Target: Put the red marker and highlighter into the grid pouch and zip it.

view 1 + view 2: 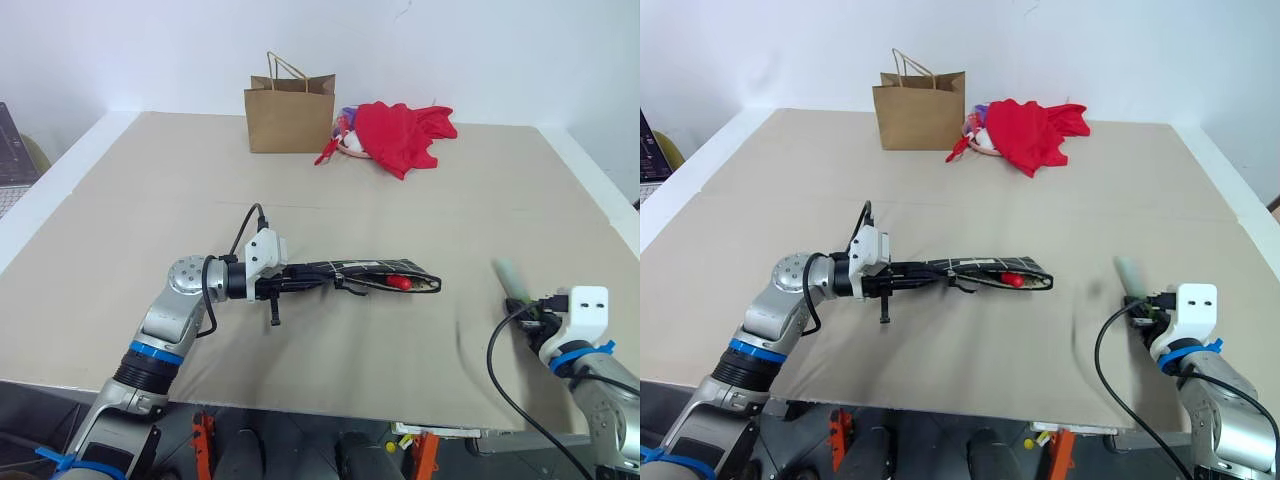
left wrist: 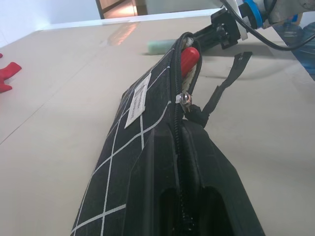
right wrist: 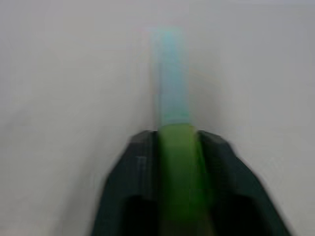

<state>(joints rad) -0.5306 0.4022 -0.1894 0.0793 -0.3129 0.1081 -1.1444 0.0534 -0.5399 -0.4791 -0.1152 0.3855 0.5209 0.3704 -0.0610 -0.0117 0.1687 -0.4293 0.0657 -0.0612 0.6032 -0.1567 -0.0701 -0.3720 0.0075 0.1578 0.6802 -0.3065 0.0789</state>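
The short, chunky, pale-green highlighter (image 3: 173,147) is clamped between the fingers of the right hand (image 1: 532,308), its tip pointing ahead, while beyond the clenched left hand (image 1: 300,283) the flat black grid-lined fabric pouch (image 1: 375,275) is held open-mouthed, the red-capped marker (image 1: 399,282) already inside, so insertion, then zipping, is judged next.

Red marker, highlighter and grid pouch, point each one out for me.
red marker (image 1: 399,282), left eye view: its red cap inside the pouch mouth.
highlighter (image 3: 171,83), right wrist view: its pale body beyond the fingers.
grid pouch (image 2: 129,137), left wrist view: its gridded side.
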